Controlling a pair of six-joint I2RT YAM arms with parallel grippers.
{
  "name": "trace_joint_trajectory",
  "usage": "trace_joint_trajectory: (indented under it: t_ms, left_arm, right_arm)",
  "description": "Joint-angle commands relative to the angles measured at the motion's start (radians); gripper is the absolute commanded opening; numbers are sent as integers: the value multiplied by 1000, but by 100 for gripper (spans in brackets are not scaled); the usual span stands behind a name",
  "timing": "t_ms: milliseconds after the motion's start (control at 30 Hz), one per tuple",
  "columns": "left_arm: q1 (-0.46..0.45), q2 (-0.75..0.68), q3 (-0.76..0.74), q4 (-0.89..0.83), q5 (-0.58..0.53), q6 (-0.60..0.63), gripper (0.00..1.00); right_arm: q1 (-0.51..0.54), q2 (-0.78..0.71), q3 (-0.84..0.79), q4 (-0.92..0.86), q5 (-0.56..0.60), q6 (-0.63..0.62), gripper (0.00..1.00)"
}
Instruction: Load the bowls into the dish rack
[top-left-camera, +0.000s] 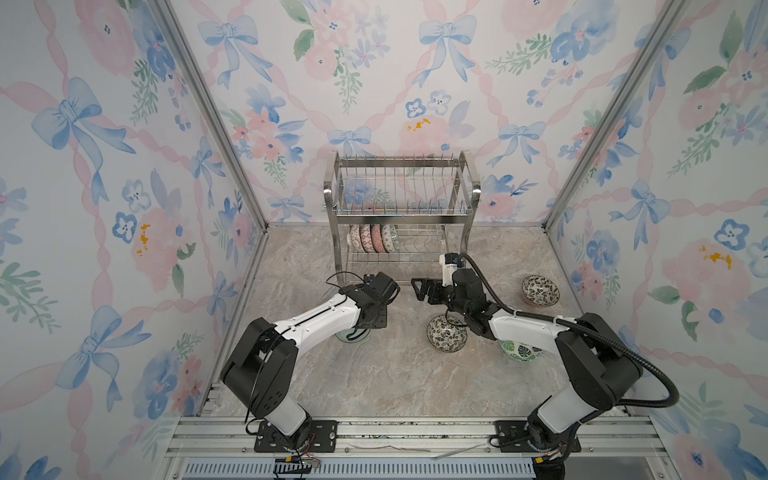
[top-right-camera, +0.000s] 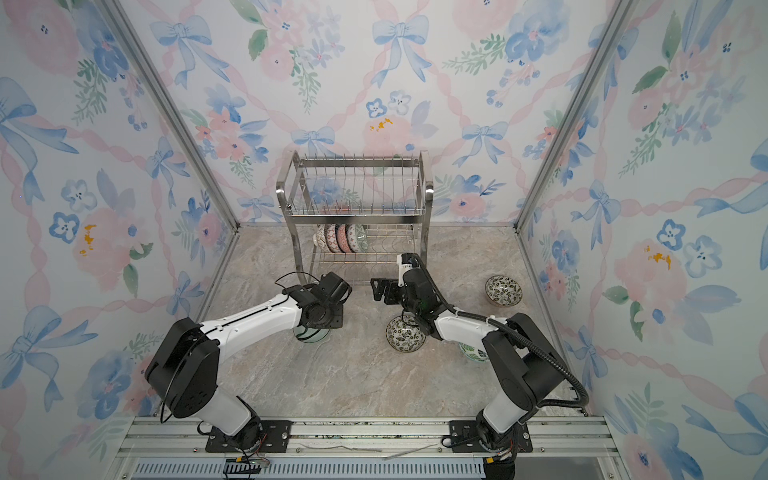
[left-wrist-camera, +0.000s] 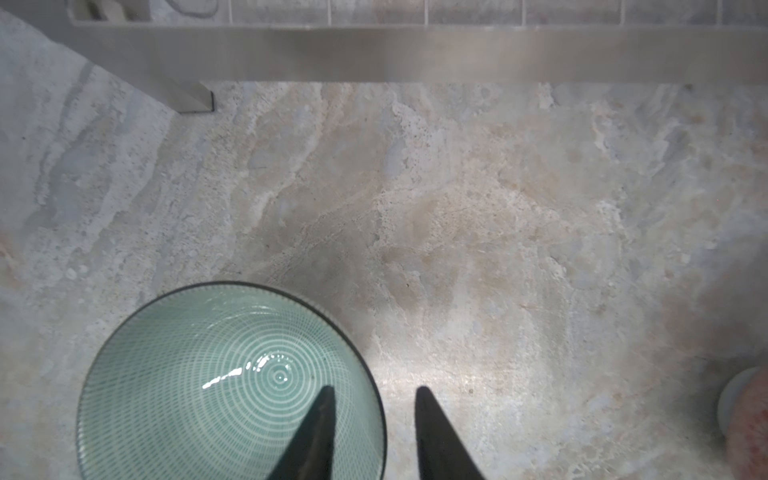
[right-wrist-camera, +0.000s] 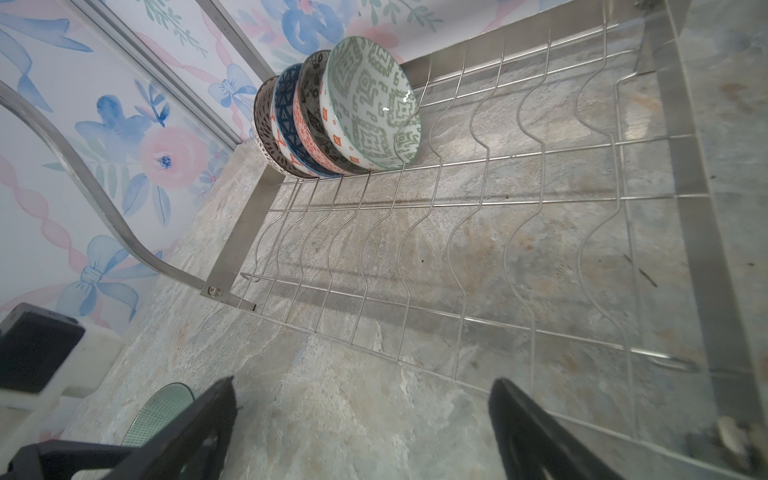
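— What is the left gripper (left-wrist-camera: 375, 392) doing?

— Its fingers are parted partway. One hangs over the inside of the pale green bowl (left-wrist-camera: 224, 386) and the other is outside it. The rim lies between them and neither tip presses on it, so the grip is loose, not clamped. The bowl sits flat on the table (left-wrist-camera: 498, 208), in front of the dish rack (top-left-camera: 330, 195).

— And the right gripper (right-wrist-camera: 363, 382)?

— Spread wide, with nothing between the fingers. It points at the rack's lower tier.

— Where are the other bowls?

— A row of bowls (right-wrist-camera: 365, 104) stands on edge at the left end of the lower tier in both top views. A leafy black-and-white bowl (top-left-camera: 446, 333) sits on the table by the right arm. A second leafy bowl (top-left-camera: 540, 291) is farther right. A green leaf bowl (top-left-camera: 519, 351) is half hidden under that arm.

— Any writing?

— There is small print on the white wrist part (top-left-camera: 445, 266), too small to read.

— The room?

— The tabletop is beige-grey with a marble look. The walls (top-left-camera: 104, 166) are papered with blue bows and pink flowers. A metal rail (top-left-camera: 415, 432) runs along the front.
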Motion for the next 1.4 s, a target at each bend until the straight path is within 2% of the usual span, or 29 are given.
trace_joint_trajectory:
  t_ms: [0,133,233,267,533,633,833,1033,1367]
  left_arm:
    - [19,-77,29,-13,-26,18,52]
    - [78,-168,18,-14,-10,37,71]
    - [134,-235,-2,-14,15,43,96]
    - [158,-257,-13,-14,29,41,98]
    - [245,-411,-113,39,73,-34,98]
    - [325,-484,-204,129,159,-62,98]
    - [542,-618,-385,278,403,-90,98]
    - [679,-623,-503,404,625,-75,98]
    - [748,-578,-561,488,752,-28,98]
  right_arm:
    - [-5,-22,-12,0,11,11,96]
    - [13,-14,0,-6,6,0,97]
    - [55,2,26,-29,7,-25,97]
    - [75,8,39,-41,7,-33,97]
    - [263,83,177,-237,69,-121,97]
    - [317,115,231,-313,74,-117,97]
    - [394,208,364,-456,100,-118,100]
    - [429,332,532,-608,138,-144,88]
    - [446,457,698,-775,220,-178,72]
